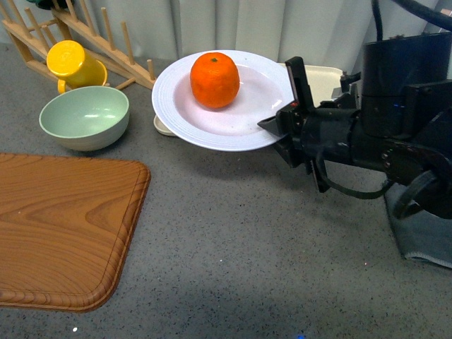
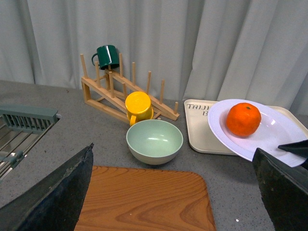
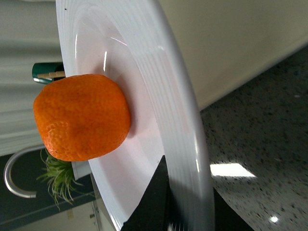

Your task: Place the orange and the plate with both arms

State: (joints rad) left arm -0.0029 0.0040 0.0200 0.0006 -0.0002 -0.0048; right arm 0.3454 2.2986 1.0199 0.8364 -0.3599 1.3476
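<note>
White plate (image 1: pixel 248 121) holds the orange (image 1: pixel 215 80), rim clamped in the jaws of the right gripper (image 1: pixel 282 124); only the left wrist view shows the left gripper (image 2: pixel 173 149), jaws wide apart.

Bright orange round fruit (image 1: pixel 215 79); white round plate (image 1: pixel 164 95), rim faintly ribbed; pale green bowl (image 1: pixel 85 117); yellow cup (image 1: pixel 72 62); brown wooden board (image 1: pixel 63 226), streaked grain; grey table (image 1: pixel 247 247), finely speckled.

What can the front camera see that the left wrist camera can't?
Only the front camera shows the black right gripper with part of its arm and a grey cloth. Only the left wrist camera shows the whole green mug on the wooden rack and a metal drainer. Both show the orange sitting on the white plate, the green bowl, the yellow cup and the wooden board.
</note>
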